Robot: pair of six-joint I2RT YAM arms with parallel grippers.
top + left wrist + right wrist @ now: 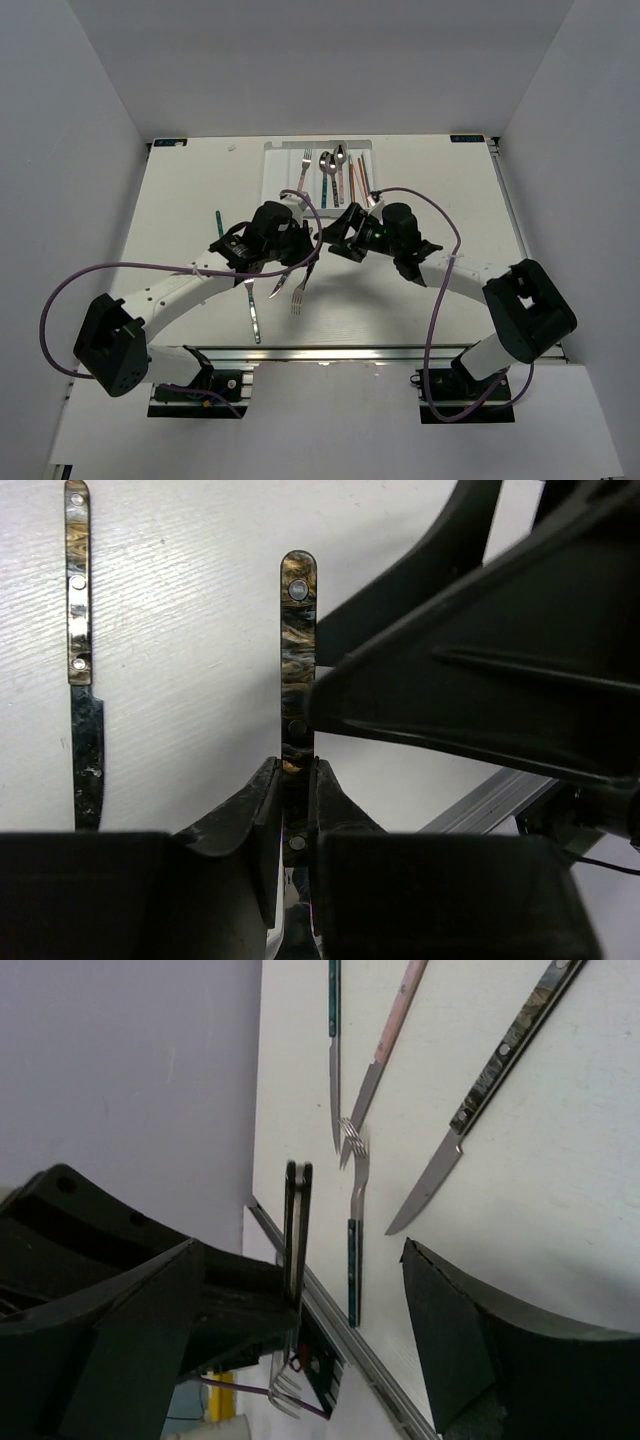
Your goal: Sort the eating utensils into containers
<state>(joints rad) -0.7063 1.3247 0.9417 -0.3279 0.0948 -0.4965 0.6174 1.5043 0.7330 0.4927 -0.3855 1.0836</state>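
- Left hand (297,772): clenched on the patterned-handle utensil (298,650), gripping the near end of the handle. The rest of the handle points away from the wrist camera.
- Right hand (300,1250): released, fingers (470,1340) spread wide. It sits just beside the left hand, over the middle of the worktop (180,250).
- An edge-on fork (297,1225) stands in the right hand's gap and touches neither finger. It is the clenched piece.
- Loose on the worktop: patterned-handle knife (80,630), teal-handled fork (353,1250), pink-handled knife (395,1035), green-handled knife (217,218).
- White tray (275,170) at the far edge holds 1 silver fork (306,163), 3 spoons (326,165) and some chopsticks (352,182) in its slots.
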